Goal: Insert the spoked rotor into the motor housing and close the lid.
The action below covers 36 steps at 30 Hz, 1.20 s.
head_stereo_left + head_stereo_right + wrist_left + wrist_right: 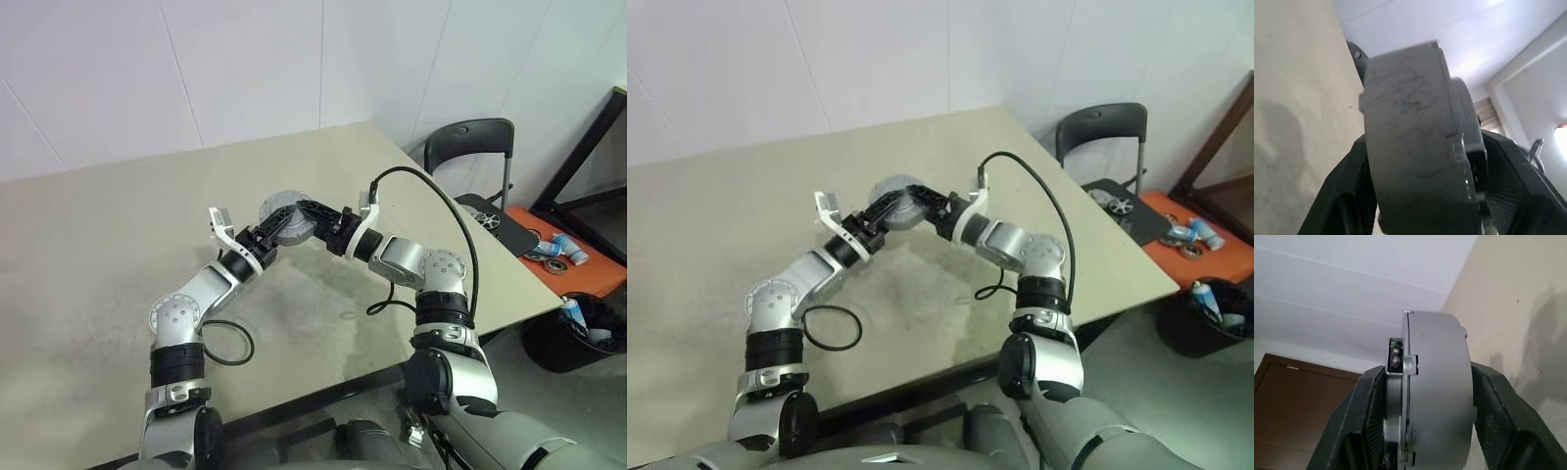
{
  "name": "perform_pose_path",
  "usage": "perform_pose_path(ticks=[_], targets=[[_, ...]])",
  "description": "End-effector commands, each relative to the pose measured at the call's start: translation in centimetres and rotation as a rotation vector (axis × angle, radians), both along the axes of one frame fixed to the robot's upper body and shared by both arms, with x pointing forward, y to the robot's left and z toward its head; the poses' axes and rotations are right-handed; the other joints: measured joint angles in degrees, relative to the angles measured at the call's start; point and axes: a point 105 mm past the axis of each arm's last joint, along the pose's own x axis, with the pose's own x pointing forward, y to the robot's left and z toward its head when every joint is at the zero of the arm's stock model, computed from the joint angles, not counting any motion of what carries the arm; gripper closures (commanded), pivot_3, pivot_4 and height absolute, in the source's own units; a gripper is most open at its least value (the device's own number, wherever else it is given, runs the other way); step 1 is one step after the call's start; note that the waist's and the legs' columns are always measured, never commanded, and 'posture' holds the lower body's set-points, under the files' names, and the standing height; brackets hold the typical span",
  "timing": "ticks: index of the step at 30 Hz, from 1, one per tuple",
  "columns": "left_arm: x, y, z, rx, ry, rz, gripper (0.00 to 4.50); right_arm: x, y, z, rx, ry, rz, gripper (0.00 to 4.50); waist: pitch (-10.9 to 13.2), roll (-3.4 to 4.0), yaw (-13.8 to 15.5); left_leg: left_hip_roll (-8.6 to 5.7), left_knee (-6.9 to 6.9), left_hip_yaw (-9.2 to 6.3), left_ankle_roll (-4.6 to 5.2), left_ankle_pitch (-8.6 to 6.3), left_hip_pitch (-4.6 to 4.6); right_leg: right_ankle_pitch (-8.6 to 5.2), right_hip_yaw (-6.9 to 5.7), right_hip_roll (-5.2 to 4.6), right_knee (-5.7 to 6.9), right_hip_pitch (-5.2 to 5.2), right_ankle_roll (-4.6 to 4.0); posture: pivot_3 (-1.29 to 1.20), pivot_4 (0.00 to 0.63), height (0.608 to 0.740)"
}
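Above table (118,255), between both arms: I am holding motor housing (286,217) flat, lid (1400,406) seated against it, disc axis roughly upright. Right gripper (315,212) clamping across stack; left gripper (269,231) straddling rim from opposite side, contact uncertain. Spoked rotor presumably inside.

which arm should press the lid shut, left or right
Probably the left: the right gripper already clamps the motor housing across its faces above the table, acting as the steady hold, while the left gripper grips the same stack and could squeeze.
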Motion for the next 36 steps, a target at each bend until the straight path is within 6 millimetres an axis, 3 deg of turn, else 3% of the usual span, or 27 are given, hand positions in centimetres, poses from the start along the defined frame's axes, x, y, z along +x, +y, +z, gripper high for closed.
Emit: perform_pose_path(ticks=[1, 2, 3, 7, 12, 15, 31, 36], targets=[[1.2, 1.9, 2.1, 0.020, -0.055, 0.124, 1.84, -0.9, 1.5, 1.3, -0.075, -0.109, 0.059, 2.31, 0.0, 0.00, 0.0, 0.00, 0.00, 0.01, 0.00, 0.00, 0.00, 0.00, 0.00, 0.00, 0.00, 0.00, 0.00, 0.00, 0.000, 0.740], [1.3, 1.8, 2.0, 0.029, -0.048, 0.123, 1.84, -1.0, 1.5, 1.3, -0.074, -0.113, 0.059, 2.31, 0.0, -0.01, 0.0, 0.00, 0.01, 0.00, 0.00, 0.00, 0.00, 0.00, 0.00, 0.01, 0.01, 0.00, 0.01, 0.00, 0.000, 0.740], [1.4, 1.7, 1.9, 0.036, -0.043, 0.124, 1.85, -1.0, 1.6, 1.3, -0.071, -0.115, 0.060, 1.62, 0.0, -0.01, 0.0, 0.00, 0.02, 0.00, 0.00, 0.00, 0.00, 0.01, 0.00, 0.01, 0.01, 0.01, 0.01, 0.00, 0.000, 0.740], [1.5, 1.8, 2.0, 0.047, -0.043, 0.132, 1.85, -1.0, 1.6, 0.9, -0.060, -0.084, 0.064, 0.44, 0.0, -0.01, 0.0, 0.04, 0.13, 0.01, 0.00, 0.00, 0.02, 0.04, 0.03, 0.03, 0.11, 0.00, -0.03, 0.00, 0.000, 0.740], [1.3, 1.7, 1.6, 0.063, -0.042, 0.125, 1.85, -1.1, 1.5, 0.9, -0.059, -0.085, 0.067, 0.44, 0.0, -0.02, 0.4, -0.01, 0.39, 0.00, 0.00, 0.00, -0.02, 0.09, 0.02, 0.05, 0.18, 0.07, 0.04, 0.00, 0.000, 0.740], [1.0, 1.4, 1.4, 0.080, -0.042, 0.097, 2.35, -0.9, 1.3, 0.9, -0.063, -0.081, 0.061, 0.41, 0.0, -0.02, 0.3, -0.03, 0.46, 0.03, 0.00, 0.00, -0.01, 0.13, 0.03, 0.05, 0.14, 0.14, 0.10, 0.00, 0.000, 0.740], [1.4, 1.6, 0.6, 0.137, -0.027, 0.091, 2.35, -0.7, 1.4, 0.9, -0.060, -0.077, 0.055, 0.41, 0.0, -0.02, 0.1, -0.02, 0.46, 0.03, 0.01, 0.00, 0.01, 0.15, 0.04, 0.07, 0.15, 0.14, 0.09, 0.00, 0.000, 0.740], [2.2, 3.4, 2.0, 0.126, -0.057, 0.163, 2.35, -0.7, 0.9, 1.4, -0.009, -0.085, 0.043, 0.41, 0.0, -0.02, 0.1, -0.02, 0.47, 0.03, 0.01, 0.00, 0.01, 0.15, 0.04, 0.07, 0.15, 0.14, 0.09, 0.00, 0.000, 0.740]])
